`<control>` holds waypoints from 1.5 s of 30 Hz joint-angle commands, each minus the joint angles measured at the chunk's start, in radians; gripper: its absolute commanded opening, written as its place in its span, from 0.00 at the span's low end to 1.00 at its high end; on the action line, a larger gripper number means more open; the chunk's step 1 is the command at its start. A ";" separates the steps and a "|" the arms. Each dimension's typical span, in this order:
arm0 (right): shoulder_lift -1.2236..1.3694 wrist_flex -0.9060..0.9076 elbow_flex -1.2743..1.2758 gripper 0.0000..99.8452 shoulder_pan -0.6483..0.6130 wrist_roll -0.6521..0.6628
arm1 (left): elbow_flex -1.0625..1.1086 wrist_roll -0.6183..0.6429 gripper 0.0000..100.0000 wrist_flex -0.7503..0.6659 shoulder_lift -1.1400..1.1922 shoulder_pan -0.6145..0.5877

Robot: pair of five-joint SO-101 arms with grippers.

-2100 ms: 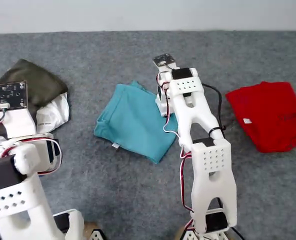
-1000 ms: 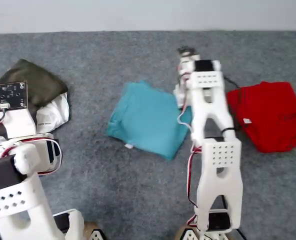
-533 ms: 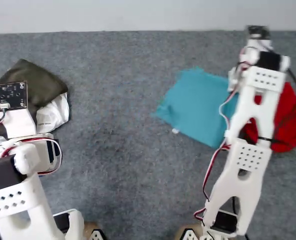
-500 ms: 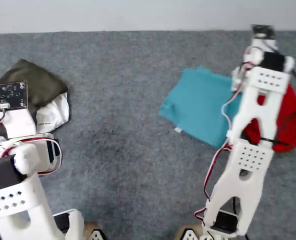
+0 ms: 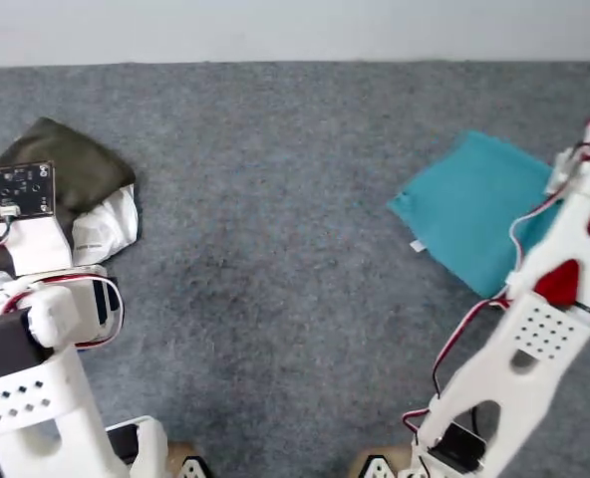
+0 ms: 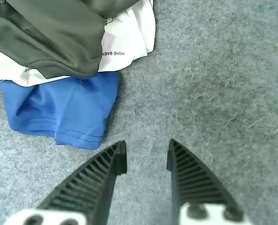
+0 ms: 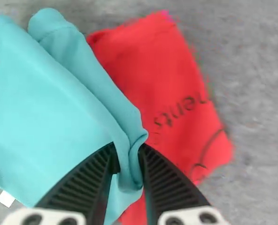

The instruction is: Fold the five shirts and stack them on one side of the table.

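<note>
You had the right gripper [image 7: 127, 158] pinched together on a raised fold at the edge of the teal shirt [image 5: 472, 211]. Its two black fingers [image 7: 97, 174] squeezed the cloth between them. In the high view that shirt lay flat and folded at about 3 o'clock on the grey table [image 5: 275, 259], partly under your right arm [image 5: 542, 334]. A small white tag stuck out near its left corner. In the right wrist view the teal shirt overlapped the red shirt [image 7: 176, 89], covering one long side of it. The red one showed dark lettering on its exposed part.

Your left gripper [image 6: 146, 151] hung over bare grey surface with its fingers apart and nothing between them. Just beyond its tips lay the blue shirt [image 6: 64, 112], with the white shirt [image 6: 127, 42] on it and the dark olive shirt [image 6: 45, 33] on top. That pile sat at about 9 o'clock in the high view, well apart from the teal shirt, and your left arm [image 5: 36, 378] covered part of it.
</note>
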 commanded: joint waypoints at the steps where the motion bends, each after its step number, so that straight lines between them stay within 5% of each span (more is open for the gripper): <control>1: -0.059 -0.044 -0.037 0.01 0.071 0.000 | -0.002 0.003 0.16 0.000 -0.006 -0.002; 19: 0.165 -0.170 -0.057 0.01 0.303 -0.005 | 0.033 0.003 0.16 -0.005 -0.009 -0.002; 30: 0.170 -0.140 -0.060 0.02 0.305 0.000 | 0.033 0.003 0.16 -0.005 -0.009 -0.002; 36: 0.143 0.002 -0.120 0.19 0.303 0.002 | 0.033 0.003 0.16 -0.005 -0.011 -0.002; 45: -0.018 0.053 -0.279 0.20 0.335 -0.072 | 0.033 0.003 0.16 -0.003 -0.011 -0.002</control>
